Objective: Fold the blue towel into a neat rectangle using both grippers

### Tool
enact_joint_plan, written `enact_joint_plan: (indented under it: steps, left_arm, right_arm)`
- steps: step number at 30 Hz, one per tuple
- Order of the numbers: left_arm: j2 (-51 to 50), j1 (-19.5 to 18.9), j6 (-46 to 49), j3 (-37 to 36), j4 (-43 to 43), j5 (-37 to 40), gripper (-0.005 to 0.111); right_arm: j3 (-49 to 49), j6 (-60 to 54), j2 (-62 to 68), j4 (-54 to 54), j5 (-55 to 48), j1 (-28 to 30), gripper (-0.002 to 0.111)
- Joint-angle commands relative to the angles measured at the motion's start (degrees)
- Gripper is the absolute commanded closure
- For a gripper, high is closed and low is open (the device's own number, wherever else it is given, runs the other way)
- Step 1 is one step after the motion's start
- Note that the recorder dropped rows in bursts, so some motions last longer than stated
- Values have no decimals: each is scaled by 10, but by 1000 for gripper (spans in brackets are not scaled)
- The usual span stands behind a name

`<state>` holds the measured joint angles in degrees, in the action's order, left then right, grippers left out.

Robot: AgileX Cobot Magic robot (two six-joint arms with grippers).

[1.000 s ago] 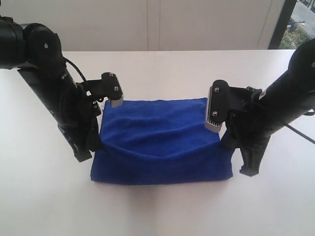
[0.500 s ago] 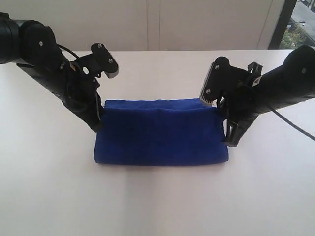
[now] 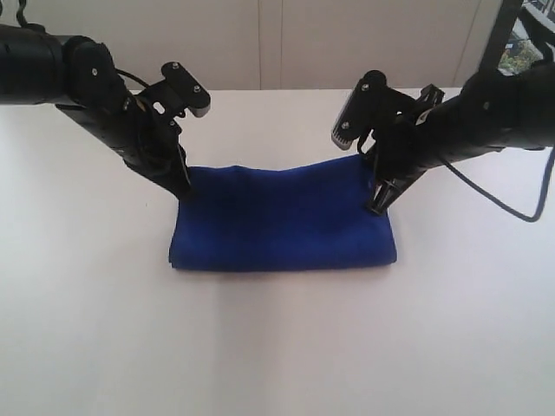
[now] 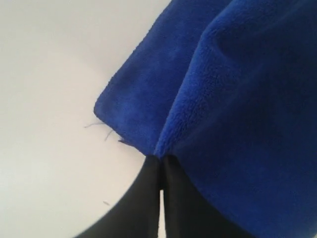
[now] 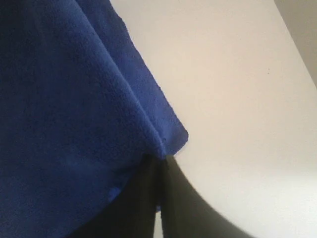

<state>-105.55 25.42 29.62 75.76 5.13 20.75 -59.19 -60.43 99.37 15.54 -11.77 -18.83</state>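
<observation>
We find the left gripper (image 3: 184, 192) clamped on the far-left corner of the blue towel (image 3: 282, 224), which lies doubled on the table (image 3: 277, 347), upper layer raised. The right gripper (image 3: 377, 206) pinches the far-right corner likewise. Folding step in hand; next, we judge, both corners want lowering level, then release.

A white table (image 3: 277, 347) spreads across the exterior view from nine o'clock through six to three. At twelve o'clock behind it stands a pale panelled wall (image 3: 364, 43) with vertical seams (image 3: 259, 43). At one o'clock, a dark window frame (image 3: 506, 26) edges a pane showing green foliage (image 3: 536, 45).
</observation>
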Motion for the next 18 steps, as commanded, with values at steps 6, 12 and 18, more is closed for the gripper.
enact_joint_plan:
  steps: [6,12,18]
  left_arm:
    - [-32,-1,-7,53,3,0,107]
    - [-47,-3,-7,83,-15,-1,107]
    - [-78,-20,-15,112,-18,-3,107]
  right_arm:
    - [-51,17,41,-2,13,2,108]
    - [-69,18,58,-2,16,2,108]
    - [-76,27,67,-2,21,17,108]
